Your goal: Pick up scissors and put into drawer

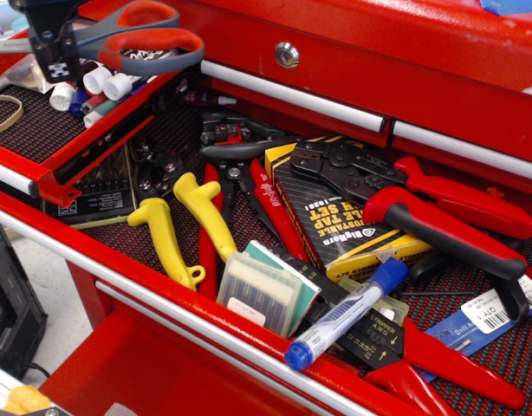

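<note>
My gripper is at the top left, shut on the scissors near their pivot. It holds them in the air, roughly level. The grey loop handles lined in red-orange point right. The silver blades run left to the frame's edge. The scissors hang over the markers at the back of the small shallow drawer, which has a black dotted liner and a red divider wall. The upper part of the gripper is cut off by the frame.
Several markers and a rubber band lie in the small drawer. The wider drawer holds yellow-handled snips, red pliers, a black-and-yellow tap set box, a blue-capped pen and a clear bit case.
</note>
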{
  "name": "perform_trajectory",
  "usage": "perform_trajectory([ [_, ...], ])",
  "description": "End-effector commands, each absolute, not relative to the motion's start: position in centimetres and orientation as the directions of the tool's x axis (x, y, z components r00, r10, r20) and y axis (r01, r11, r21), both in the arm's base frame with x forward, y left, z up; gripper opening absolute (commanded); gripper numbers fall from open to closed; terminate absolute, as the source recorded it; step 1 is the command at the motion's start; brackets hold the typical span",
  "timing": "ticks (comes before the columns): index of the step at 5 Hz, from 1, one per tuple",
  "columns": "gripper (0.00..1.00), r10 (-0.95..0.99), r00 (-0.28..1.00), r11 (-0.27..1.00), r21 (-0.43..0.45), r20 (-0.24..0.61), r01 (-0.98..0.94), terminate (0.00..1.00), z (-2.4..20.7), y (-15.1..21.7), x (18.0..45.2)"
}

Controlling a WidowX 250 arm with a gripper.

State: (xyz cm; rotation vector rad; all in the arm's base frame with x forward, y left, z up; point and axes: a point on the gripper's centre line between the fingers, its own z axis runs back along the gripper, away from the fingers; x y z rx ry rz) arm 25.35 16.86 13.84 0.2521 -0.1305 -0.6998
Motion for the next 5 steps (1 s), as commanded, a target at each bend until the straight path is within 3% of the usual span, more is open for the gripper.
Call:
perform_trajectory([
  [1, 1.0, -0.684, 0.727, 0.702, 0.325, 0.059, 0.634, 0.0, 14.67, 21.03, 26.8],
  [4, 1.0, -0.684, 0.727, 0.702, 0.325, 0.059, 0.634, 0.0, 14.67, 21.03, 26.8],
  [5, 1.0, -0.684, 0.727, 0.702, 0.325, 0.059, 0.634, 1.0, 14.67, 21.03, 26.8],
])
